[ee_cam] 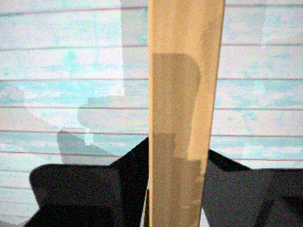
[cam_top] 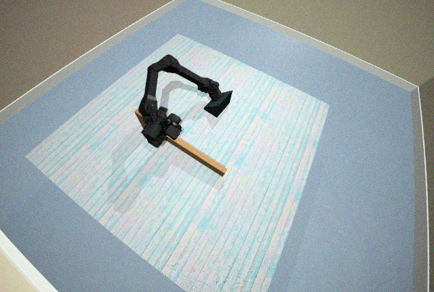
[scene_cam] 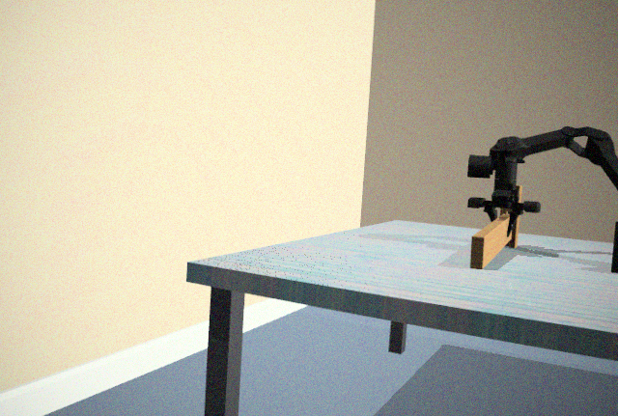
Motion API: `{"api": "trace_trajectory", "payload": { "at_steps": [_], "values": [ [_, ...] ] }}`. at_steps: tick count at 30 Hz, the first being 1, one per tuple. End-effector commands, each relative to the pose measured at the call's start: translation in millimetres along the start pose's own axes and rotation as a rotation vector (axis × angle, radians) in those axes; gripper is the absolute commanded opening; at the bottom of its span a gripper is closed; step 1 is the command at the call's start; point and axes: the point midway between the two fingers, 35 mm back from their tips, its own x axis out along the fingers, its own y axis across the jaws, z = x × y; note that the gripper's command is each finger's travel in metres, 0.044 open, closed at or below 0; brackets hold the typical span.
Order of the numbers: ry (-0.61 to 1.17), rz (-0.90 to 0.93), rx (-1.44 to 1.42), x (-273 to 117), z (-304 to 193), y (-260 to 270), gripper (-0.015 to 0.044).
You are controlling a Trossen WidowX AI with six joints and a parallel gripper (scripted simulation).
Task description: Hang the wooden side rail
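Exterior view, right side: the hand (cam_top: 167, 136) (scene_cam: 502, 224) (ee_cam: 167, 141) grips the rail (cam_top: 198, 156) (scene_cam: 491, 243) (ee_cam: 187, 95) near the post (cam_top: 139, 117) (scene_cam: 519, 188), seemingly mid-hanging; next, seat both hooks before releasing.

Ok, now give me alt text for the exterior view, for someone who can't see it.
A black robot arm's gripper is closed on a long wooden rail, set on its narrow edge, one end toward the viewer. Behind the gripper an upright wooden post rises from a pale blue, streaky table.
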Motion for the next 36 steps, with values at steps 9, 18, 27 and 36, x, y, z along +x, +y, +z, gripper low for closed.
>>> {"api": "trace_trajectory", "payload": {
  "at_steps": [9, 18, 27, 36],
  "values": [
    [0.002, -0.012, 0.002, -4.0, -2.9, -2.4, 0.0],
    [0.002, -0.012, 0.002, -4.4, -3.9, -2.4, 0.0],
    [0.002, -0.012, 0.002, -4.2, -4.9, -1.5, 0.0],
    [0.002, -0.012, 0.002, -3.6, -5.9, -0.9, 0.0]
  ]
}}
